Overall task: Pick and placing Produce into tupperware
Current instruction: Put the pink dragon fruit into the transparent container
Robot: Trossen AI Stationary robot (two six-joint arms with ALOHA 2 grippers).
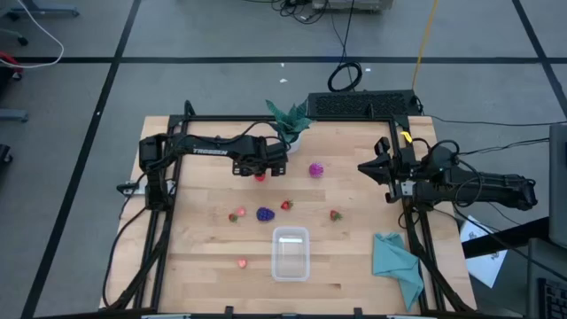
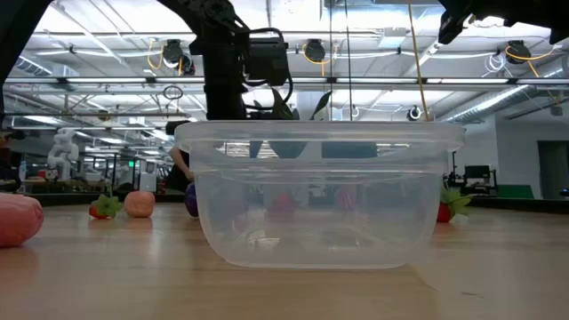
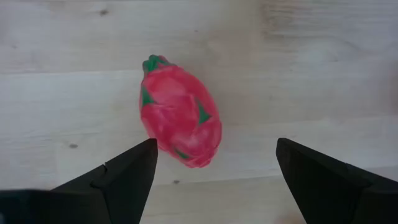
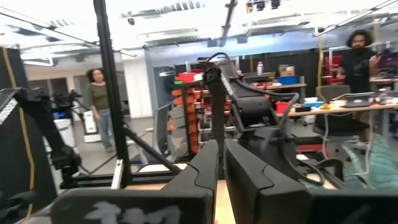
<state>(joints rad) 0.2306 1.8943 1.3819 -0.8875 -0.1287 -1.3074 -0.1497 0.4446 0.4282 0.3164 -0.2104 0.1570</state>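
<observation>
Fingers of my left gripper (image 3: 214, 165) spread wide over the red toy dragon fruit (image 3: 181, 120), ready to straddle it; empty tupperware (image 1: 290, 252) waits nearer the front edge. Right gripper (image 4: 221, 163) sits pinched together, parked.

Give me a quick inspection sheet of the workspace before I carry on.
Surface: wooden table, bare between items.
Job's things: clear tupperware empty; red dragon fruit under the left arm; magenta fruit, purple fruit and small red pieces scattered on the table.
Clutter: teal cloth near the right corner; potted plant at the far edge.
Grippers: left gripper open above the dragon fruit; right gripper shut, raised at the right side.
Cables: black loop on the floor.
Surroundings: two people in the room behind.
</observation>
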